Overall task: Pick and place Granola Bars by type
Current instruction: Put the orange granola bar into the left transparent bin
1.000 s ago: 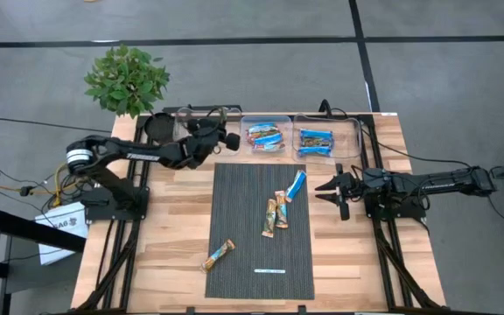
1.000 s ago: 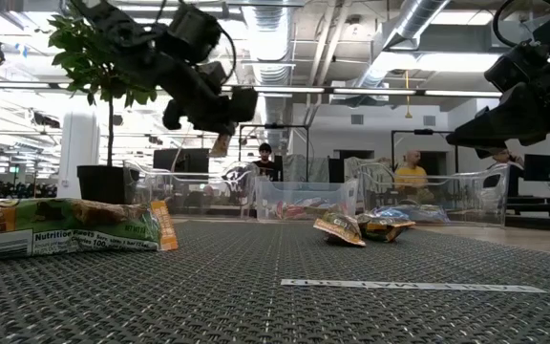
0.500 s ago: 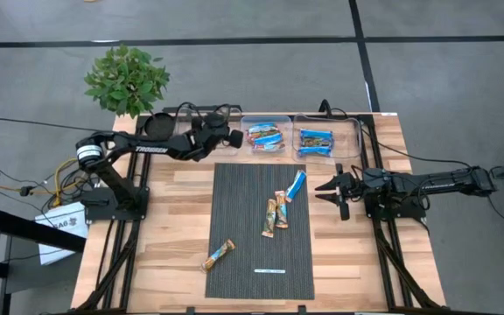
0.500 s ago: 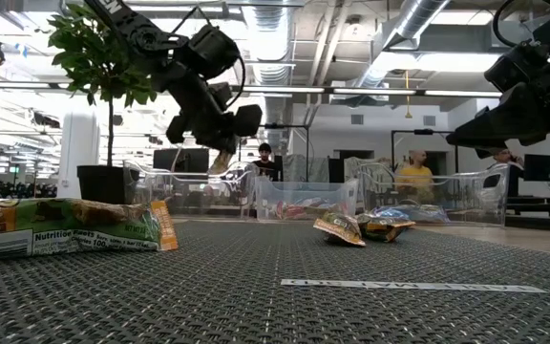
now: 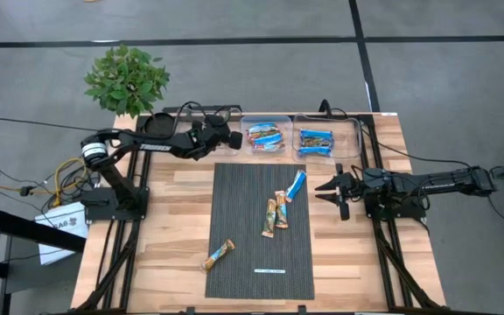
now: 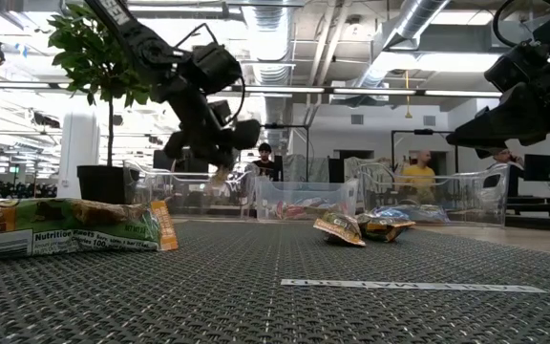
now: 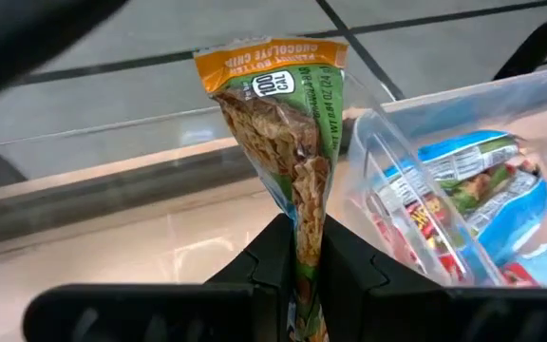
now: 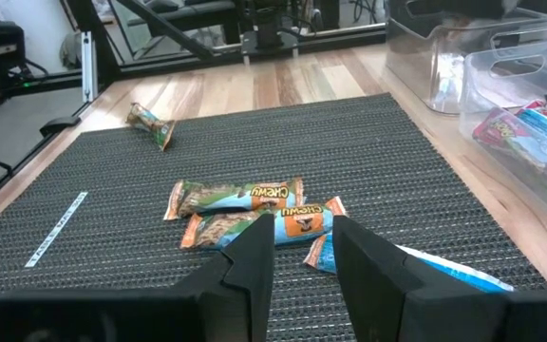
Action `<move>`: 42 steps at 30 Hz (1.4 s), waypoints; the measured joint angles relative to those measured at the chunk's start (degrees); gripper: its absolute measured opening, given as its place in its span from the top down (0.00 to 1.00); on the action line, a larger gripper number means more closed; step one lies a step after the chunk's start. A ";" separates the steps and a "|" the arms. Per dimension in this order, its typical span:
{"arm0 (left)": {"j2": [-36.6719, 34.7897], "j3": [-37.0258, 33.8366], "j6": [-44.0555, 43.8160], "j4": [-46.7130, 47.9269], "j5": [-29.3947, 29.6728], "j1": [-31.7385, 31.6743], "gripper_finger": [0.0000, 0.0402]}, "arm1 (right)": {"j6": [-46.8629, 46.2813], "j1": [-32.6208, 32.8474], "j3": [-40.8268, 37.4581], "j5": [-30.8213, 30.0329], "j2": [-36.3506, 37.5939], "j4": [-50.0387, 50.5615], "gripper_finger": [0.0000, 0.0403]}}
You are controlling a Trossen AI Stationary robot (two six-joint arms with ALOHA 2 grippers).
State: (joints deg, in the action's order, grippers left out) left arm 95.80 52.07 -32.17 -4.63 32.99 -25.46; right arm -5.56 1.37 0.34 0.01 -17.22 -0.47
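My left gripper [image 5: 221,136] hovers over a clear bin [image 5: 191,114] at the table's far left, shut on a tan-orange and green granola bar [image 7: 288,123]. A middle bin [image 5: 265,134] holds blue and orange-red bars, and a right bin [image 5: 325,138] holds bright blue ones. On the dark mat [image 5: 243,227] lie a blue bar [image 5: 297,185], two tan bars [image 5: 276,213] and a further tan bar [image 5: 218,255]. My right gripper [image 5: 331,191] waits open at the mat's right edge. My left gripper pinches the bar between its two fingers near one end [image 7: 309,214]. Most of the wrapper sticks out past the fingertips, its orange crimped end [image 7: 269,55] farthest out. The fingers slant downward toward the far edge. The bar's outer end dips below the bin's rim.
A potted plant [image 5: 127,80] stands at the far left corner. A thin white strip [image 5: 269,270] lies near the mat's front edge. Bare wood shows on both sides of the mat. People sit in the room behind the table.
My left gripper has gone down and a little toward the table's right edge, over the far left bin, and has tipped further downward. The bar has gone along in its fingers, now dipping into the bin's mouth.
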 joint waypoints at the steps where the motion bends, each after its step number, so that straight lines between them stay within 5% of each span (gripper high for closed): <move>1: 0.47 0.01 0.23 -0.14 -0.14 -0.30 0.92 | 0.00 -0.02 0.02 0.00 -0.01 0.00 0.75; 15: 2.78 -0.01 0.80 -1.48 -3.21 -1.72 0.91 | 0.00 0.00 0.00 0.00 -0.01 0.00 0.75; 32: 2.78 -0.01 1.03 -2.14 -4.76 -1.69 0.68 | 0.00 0.00 0.01 0.00 0.00 0.00 0.75; 42: 2.23 -0.04 10.08 -5.81 -4.93 0.86 0.68 | 0.00 -0.01 0.00 0.00 -0.01 0.00 0.75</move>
State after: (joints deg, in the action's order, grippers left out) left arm 98.04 52.03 -22.09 -10.43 28.06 -24.60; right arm -5.56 1.36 0.34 0.01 -17.23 -0.47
